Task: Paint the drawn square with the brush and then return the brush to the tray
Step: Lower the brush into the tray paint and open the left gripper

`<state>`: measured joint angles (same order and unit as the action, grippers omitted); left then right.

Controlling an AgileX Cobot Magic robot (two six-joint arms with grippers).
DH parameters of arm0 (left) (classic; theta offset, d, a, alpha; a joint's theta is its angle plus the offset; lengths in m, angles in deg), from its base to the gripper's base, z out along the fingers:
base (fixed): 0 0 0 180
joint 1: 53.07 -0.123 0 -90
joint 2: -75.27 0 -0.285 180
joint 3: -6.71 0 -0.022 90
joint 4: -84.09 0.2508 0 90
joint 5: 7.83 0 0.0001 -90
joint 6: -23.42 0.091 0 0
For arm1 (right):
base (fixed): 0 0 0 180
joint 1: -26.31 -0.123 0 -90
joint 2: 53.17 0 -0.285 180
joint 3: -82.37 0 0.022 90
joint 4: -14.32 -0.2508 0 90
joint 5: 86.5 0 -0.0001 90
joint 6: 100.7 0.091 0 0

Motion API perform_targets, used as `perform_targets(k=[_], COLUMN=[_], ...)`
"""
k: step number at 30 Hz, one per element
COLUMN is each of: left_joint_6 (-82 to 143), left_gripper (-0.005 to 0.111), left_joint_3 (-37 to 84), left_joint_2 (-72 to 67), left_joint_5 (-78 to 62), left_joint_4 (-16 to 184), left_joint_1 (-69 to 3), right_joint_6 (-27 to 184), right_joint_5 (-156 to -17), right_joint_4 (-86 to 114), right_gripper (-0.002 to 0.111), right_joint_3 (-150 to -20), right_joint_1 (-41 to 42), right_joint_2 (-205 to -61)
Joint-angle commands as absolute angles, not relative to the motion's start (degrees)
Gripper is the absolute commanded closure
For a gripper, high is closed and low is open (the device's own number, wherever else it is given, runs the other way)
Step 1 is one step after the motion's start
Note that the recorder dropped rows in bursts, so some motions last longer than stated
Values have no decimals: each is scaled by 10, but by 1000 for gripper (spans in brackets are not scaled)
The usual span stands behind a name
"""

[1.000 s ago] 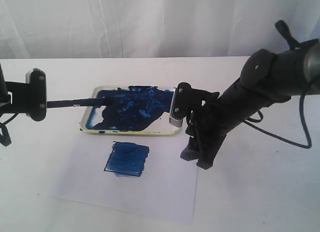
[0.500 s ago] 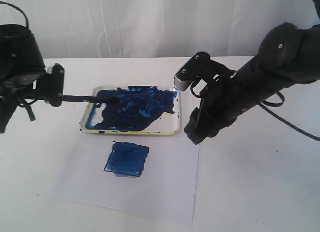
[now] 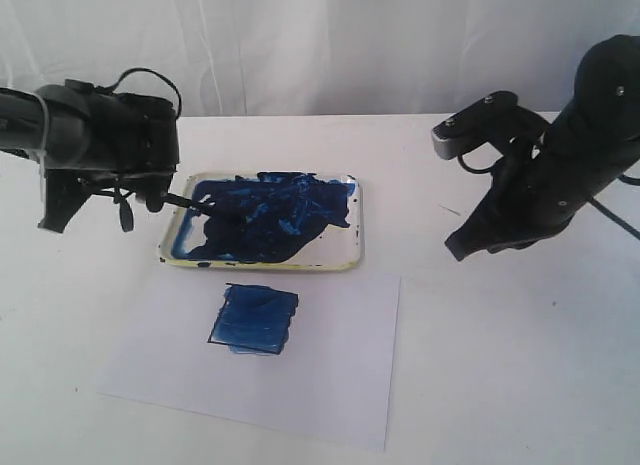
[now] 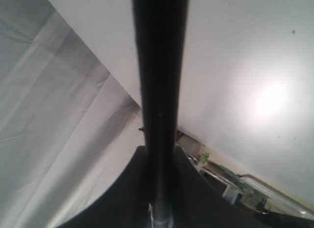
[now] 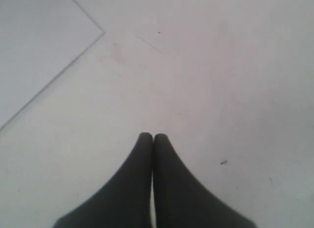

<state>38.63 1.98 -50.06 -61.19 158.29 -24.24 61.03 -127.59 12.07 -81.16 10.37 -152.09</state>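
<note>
The square point(image 3: 254, 320), filled with streaky blue paint, lies toward the far edge of a white paper point(image 3: 330, 375) spread on a white table point(image 3: 500, 365). At its near edge the blue runs slightly past the black outline. Just beyond the paper's far edge sits the tray point(image 3: 358, 235), close to the sheet, though the exterior view does not settle whether the two touch. Dark blue paint point(image 3: 280, 210) covers most of the tray floor, with bare white showing along the near side and the right end. The brush point(image 3: 200, 206) holds its stained tip above the paint at the left part of the tray. Its thin black handle slants up and out over the left rim to the left gripper point(image 3: 160, 197), which is clamped on the handle beside the tray. In the left wrist view the handle runs straight up the middle of the picture, close and blurred, above a dark mass that hides the fingers. The right gripper point(image 3: 460, 250) hangs well to the right of the tray over bare table. Its two black fingers point(image 5: 142, 159) are pressed together tip to tip with nothing between them, and a corner of the paper shows nearby. A pale curtain point(image 3: 320, 45) closes the scene behind the table.
</note>
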Motion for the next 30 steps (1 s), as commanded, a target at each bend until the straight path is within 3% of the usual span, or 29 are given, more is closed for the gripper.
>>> perform_targets(k=[1,24,30], left_joint_6=[345,271,272], left_gripper=[107,107,90], left_joint_3=[13,13,13], left_joint_2=[-537,-579,-579], left_joint_5=[-627,-509,-495], left_joint_4=[1677,1640,1626], left_joint_1=[-244,-272,-272], right_joint_6=[618,616,616], right_joint_5=[-1272,-1251,-1251], right_joint_4=[126,126,126], right_gripper=[108,108,108], right_joint_3=[-810,-810,-810], right_joint_1=[133,136,136], right_joint_2=[-1516,-1516,-1516])
